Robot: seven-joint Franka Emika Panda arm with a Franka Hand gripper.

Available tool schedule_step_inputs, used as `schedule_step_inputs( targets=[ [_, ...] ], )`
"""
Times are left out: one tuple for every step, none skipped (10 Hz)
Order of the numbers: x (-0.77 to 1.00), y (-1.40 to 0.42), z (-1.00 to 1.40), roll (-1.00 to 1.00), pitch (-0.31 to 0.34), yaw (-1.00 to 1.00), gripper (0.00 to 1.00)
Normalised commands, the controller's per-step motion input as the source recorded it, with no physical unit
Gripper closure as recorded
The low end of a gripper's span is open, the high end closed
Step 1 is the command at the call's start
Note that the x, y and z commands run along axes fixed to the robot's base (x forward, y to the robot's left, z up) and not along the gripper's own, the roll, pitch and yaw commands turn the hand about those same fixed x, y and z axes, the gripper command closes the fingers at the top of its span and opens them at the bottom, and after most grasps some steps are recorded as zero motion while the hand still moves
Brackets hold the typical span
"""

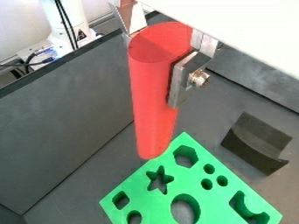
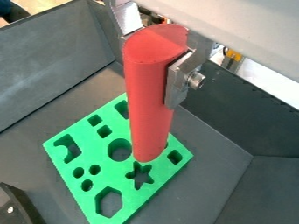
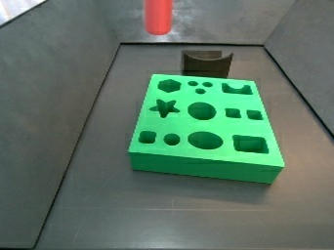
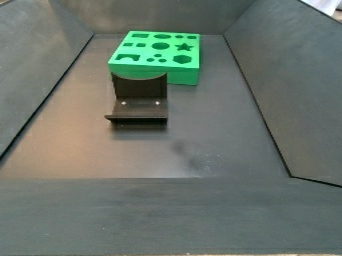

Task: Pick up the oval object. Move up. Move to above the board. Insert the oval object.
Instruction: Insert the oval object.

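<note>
My gripper [image 1: 156, 54] is shut on the oval object [image 1: 152, 96], a long plain red rod that hangs upright between the silver fingers [image 1: 184, 80]. Both wrist views show this grip [image 2: 149, 61]. The rod [image 2: 149, 105] hangs well above the board [image 2: 103, 150], a thick bright green slab with star, hexagon, round, oval and square holes, and does not touch it. In a side view only the rod's lower end [image 3: 158, 15] shows at the upper edge, high over the far left of the board [image 3: 202, 132]. The gripper is out of view in both side views.
The dark fixture [image 3: 204, 62] stands on the floor just beyond the board's far edge, and it also shows in a side view [image 4: 139, 105] and in a wrist view [image 1: 257, 140]. Sloping dark grey walls [image 3: 59, 88] enclose the floor. The board [image 4: 156, 52] lies near the far wall.
</note>
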Motion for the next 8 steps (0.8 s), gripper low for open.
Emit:
schedule_step_inputs(
  targets=[
    [0.07,-0.08,0.00,-0.10,-0.036,0.69,1.00],
    [0.00,-0.07,-0.02,-0.07,-0.120,1.00,1.00],
    [-0.01,-0.07,0.00,-0.08,-0.124,1.00,1.00],
    [0.00,-0.07,-0.01,-0.09,-0.120,0.98,1.00],
    [0.00,-0.07,-0.01,-0.09,-0.119,0.98,1.00],
    [0.00,-0.07,-0.01,-0.09,-0.120,0.99,1.00],
    [0.00,-0.05,-0.03,-0.08,-0.110,1.00,1.00],
    [0.00,-0.05,-0.04,-0.07,-0.107,1.00,1.00]
  ],
)
